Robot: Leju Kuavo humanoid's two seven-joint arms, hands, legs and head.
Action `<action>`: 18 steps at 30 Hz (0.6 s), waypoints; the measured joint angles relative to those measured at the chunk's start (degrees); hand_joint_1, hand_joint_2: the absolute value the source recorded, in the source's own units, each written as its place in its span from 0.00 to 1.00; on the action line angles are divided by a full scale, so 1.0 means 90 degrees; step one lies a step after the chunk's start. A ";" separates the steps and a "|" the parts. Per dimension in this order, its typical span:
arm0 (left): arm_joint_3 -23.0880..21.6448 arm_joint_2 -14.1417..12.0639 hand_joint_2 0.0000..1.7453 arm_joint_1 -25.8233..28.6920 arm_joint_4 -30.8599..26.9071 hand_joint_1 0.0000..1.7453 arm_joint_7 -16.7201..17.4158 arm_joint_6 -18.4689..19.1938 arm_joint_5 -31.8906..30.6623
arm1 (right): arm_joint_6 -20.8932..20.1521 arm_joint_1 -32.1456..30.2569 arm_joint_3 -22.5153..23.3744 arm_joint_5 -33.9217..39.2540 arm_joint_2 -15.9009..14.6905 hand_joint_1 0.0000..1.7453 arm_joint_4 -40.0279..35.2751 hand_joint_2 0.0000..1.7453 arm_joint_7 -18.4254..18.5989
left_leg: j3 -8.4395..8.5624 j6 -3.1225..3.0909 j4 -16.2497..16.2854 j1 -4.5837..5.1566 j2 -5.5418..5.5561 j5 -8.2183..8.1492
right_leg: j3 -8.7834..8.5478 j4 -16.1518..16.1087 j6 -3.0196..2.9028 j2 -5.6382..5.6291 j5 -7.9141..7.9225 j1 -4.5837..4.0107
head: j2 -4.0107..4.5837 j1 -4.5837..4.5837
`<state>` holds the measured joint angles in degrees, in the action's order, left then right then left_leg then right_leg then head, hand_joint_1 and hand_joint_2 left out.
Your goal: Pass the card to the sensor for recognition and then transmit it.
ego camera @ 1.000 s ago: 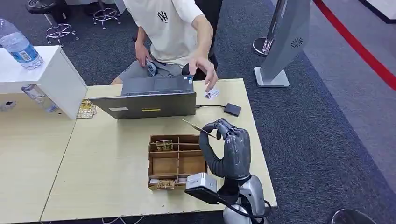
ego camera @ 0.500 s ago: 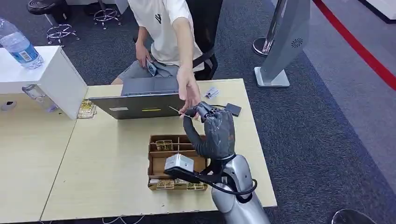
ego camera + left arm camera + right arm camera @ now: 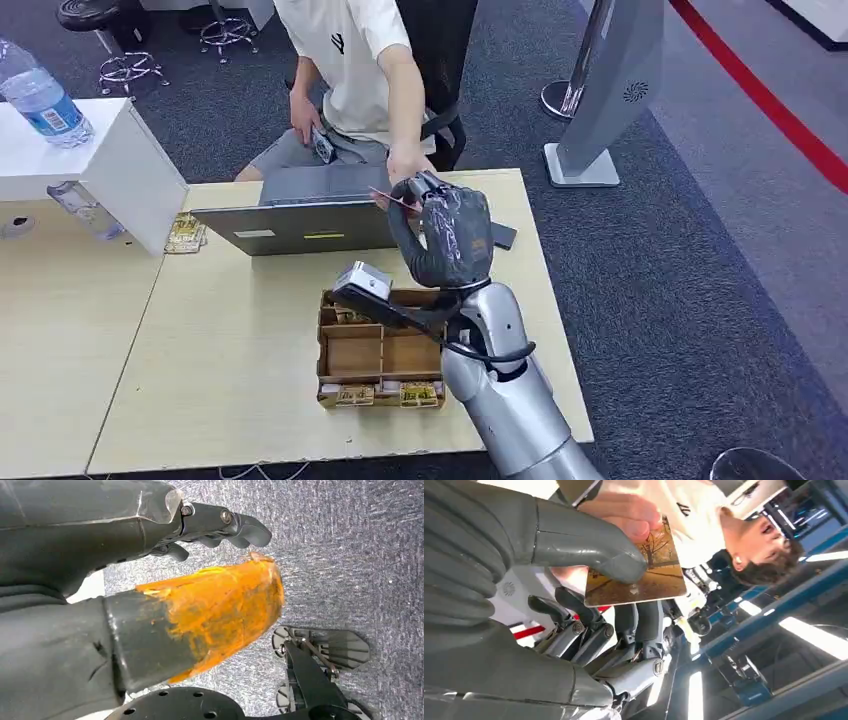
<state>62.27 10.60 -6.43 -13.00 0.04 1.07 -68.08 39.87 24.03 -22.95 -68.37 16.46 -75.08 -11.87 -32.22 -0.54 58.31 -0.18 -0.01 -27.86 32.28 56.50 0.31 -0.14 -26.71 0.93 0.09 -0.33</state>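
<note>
My right hand (image 3: pixel 447 238) is raised over the far side of the table, just behind the laptop's right end. It pinches a thin card (image 3: pixel 388 197) that points toward the person. In the right wrist view the card (image 3: pixel 644 572) shows a golden tree picture, and my thumb (image 3: pixel 589 547) presses on its face. The person's hand (image 3: pixel 407 163) reaches in, and their fingers (image 3: pixel 626 515) grip the card's far edge. A small black sensor (image 3: pixel 504 236) lies on the table, partly hidden behind my hand. My left hand (image 3: pixel 125 540) hangs over grey carpet, holding nothing, with its orange-stained thumb apart from the fingers.
A grey laptop (image 3: pixel 310 218) stands open facing the person. A wooden divided box (image 3: pixel 372 352) with cards sits below my right forearm. A white block (image 3: pixel 90 160) with a water bottle (image 3: pixel 40 100) stands at the left. A grey floor stand (image 3: pixel 605 90) rises at the right.
My right arm has lifted the card from above the box up and away toward the person. The person's hand has left the table's far edge and taken hold of the card.
</note>
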 joint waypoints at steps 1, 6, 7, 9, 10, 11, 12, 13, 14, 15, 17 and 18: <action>-0.0002 0.0003 0.00 -0.0006 0.0000 0.00 0.0015 0.0005 -0.0003 | 0.0000 0.0068 0.0015 -0.0041 -0.0019 1.00 0.0061 1.00 0.0046 | 0.0000 0.0000 0.0000 0.0000 0.0000 0.0000 | 0.0000 0.0000 0.0000 -0.0001 0.0000 0.0000 | 0.0000 0.0000; -0.0019 0.0012 0.00 -0.0028 0.0000 0.00 0.0071 0.0015 -0.0012 | 0.0000 0.0367 0.0211 -0.0340 -0.0112 1.00 0.0377 1.00 0.0120 | -0.0001 0.0000 0.0001 0.0000 0.0001 -0.0001 | 0.0003 0.0000 -0.0001 -0.0001 -0.0001 -0.0001 | 0.0000 0.0000; -0.0024 0.0015 0.00 -0.0030 0.0000 0.00 0.0073 0.0015 -0.0017 | 0.0000 0.0413 0.0268 -0.0450 -0.0119 0.11 0.0421 1.00 0.0122 | -0.0001 0.0000 0.0001 0.0000 0.0001 -0.0001 | 0.0003 0.0000 -0.0001 -0.0001 -0.0001 -0.0001 | 0.0000 0.0000; -0.0071 0.0017 0.00 -0.0043 0.0000 0.00 0.0095 0.0032 -0.0042 | 0.0000 0.0516 0.0421 -0.0732 -0.0139 0.00 0.0547 1.00 0.0178 | -0.0002 0.0000 0.0001 -0.0001 0.0001 -0.0001 | 0.0004 0.0000 -0.0001 -0.0001 -0.0002 -0.0001 | 0.0000 0.0000; -0.0085 0.0019 0.00 -0.0050 0.0000 0.00 0.0100 0.0034 -0.0041 | 0.0000 0.0551 0.0481 -0.0787 -0.0148 0.00 0.0602 0.00 0.0185 | -0.0002 0.0000 0.0001 -0.0001 0.0001 -0.0001 | 0.0004 0.0000 -0.0001 -0.0001 -0.0002 -0.0001 | 0.0000 0.0000; -0.0095 0.0022 0.00 -0.0058 0.0000 0.00 0.0100 0.0037 -0.0046 | 0.0000 0.0575 0.0520 -0.0780 -0.0156 0.00 0.0651 0.00 0.0212 | -0.0002 0.0000 0.0001 -0.0001 0.0001 -0.0001 | 0.0004 0.0000 -0.0001 -0.0001 -0.0002 -0.0001 | 0.0000 0.0000; -0.0102 0.0024 0.00 -0.0068 0.0000 0.00 0.0100 0.0054 -0.0054 | 0.0000 0.0590 0.0561 -0.0765 -0.0163 0.00 0.0711 0.00 0.0241 | -0.0002 0.0000 0.0001 -0.0001 0.0001 -0.0001 | 0.0004 0.0000 -0.0001 -0.0001 -0.0003 -0.0001 | 0.0000 0.0000; -0.0109 0.0029 0.00 -0.0077 0.0000 0.00 0.0093 0.0068 -0.0085 | 0.0000 0.0589 0.0607 -0.0765 -0.0170 0.00 0.0753 0.00 0.0248 | -0.0002 0.0000 0.0001 -0.0001 0.0002 -0.0001 | 0.0004 0.0000 -0.0001 0.0000 -0.0002 -0.0001 | 0.0000 -0.0002; -0.0119 0.0054 0.00 -0.0078 0.0000 0.00 0.0068 0.0071 -0.0132 | 0.0000 0.0584 0.0632 -0.0765 -0.0182 0.00 0.0780 0.00 0.0253 | -0.0002 0.0000 0.0001 0.0000 0.0001 -0.0001 | 0.0004 0.0000 0.0000 -0.0001 -0.0002 0.0000 | 0.0000 0.0000; -0.0148 0.0073 0.00 -0.0080 0.0000 0.00 0.0046 0.0068 -0.0175 | 0.0002 0.0574 0.0661 -0.0765 -0.0190 0.00 0.0799 0.00 0.0253 | 0.0000 0.0000 0.0001 0.0000 0.0001 -0.0001 | 0.0005 -0.0001 0.0000 -0.0002 -0.0002 0.0000 | 0.0000 0.0002; -0.0245 0.0161 0.00 -0.0078 0.0000 0.00 -0.0017 0.0002 -0.0284 | 0.0005 0.0452 0.0726 -0.0814 -0.0214 0.00 0.0741 0.00 0.0275 | -0.0001 -0.0001 0.0001 0.0001 0.0004 -0.0001 | 0.0003 -0.0004 0.0000 0.0002 -0.0002 0.0000 | 0.0000 0.0000; -0.0294 0.0231 0.00 -0.0078 0.0000 0.00 -0.0049 -0.0061 -0.0333 | 0.0005 0.0345 0.0770 -0.0843 -0.0228 0.00 0.0668 0.00 0.0275 | -0.0002 -0.0001 0.0001 0.0002 0.0007 -0.0001 | 0.0002 -0.0004 0.0000 0.0004 -0.0002 0.0001 | 0.0000 0.0000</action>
<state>59.62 12.68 -7.14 -13.00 -0.39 0.52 -71.08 39.91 27.14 -16.02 -75.95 14.40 -69.07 -9.40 -32.24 -0.55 58.33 -0.16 0.05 -27.87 32.31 56.47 0.32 -0.11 -26.73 0.94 0.09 -0.33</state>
